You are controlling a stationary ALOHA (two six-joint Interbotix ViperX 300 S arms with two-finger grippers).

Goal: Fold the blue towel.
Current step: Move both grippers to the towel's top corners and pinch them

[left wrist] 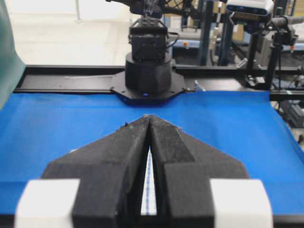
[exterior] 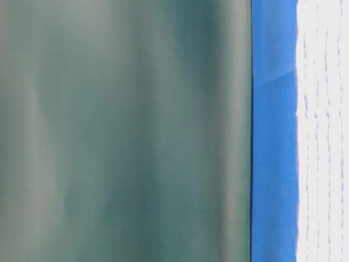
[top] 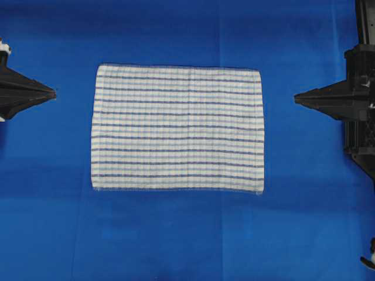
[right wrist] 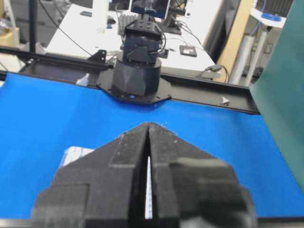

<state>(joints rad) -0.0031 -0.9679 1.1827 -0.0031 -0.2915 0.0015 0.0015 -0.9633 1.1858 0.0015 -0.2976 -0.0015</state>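
The blue-striped white towel (top: 177, 127) lay flat between the left gripper (top: 53, 92) and right gripper (top: 297, 99), apart from both, whose jaws met at the tips. Blue table covering (top: 176, 234) spread beneath (faintly creased); a green curtain (exterior: 125, 131) hung beyond.

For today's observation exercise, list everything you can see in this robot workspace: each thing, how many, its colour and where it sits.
towel: one, white with dark-blue and light-blue stripes, lying flat and unfolded at the middle of the table.
table covering: one, solid blue, spread under the towel.
backdrop: one, grey-green, beside the table's edge in the table-level view.
left gripper: one, black, shut, left of the towel, apart from it.
right gripper: one, black, shut, right of the towel, apart from it.
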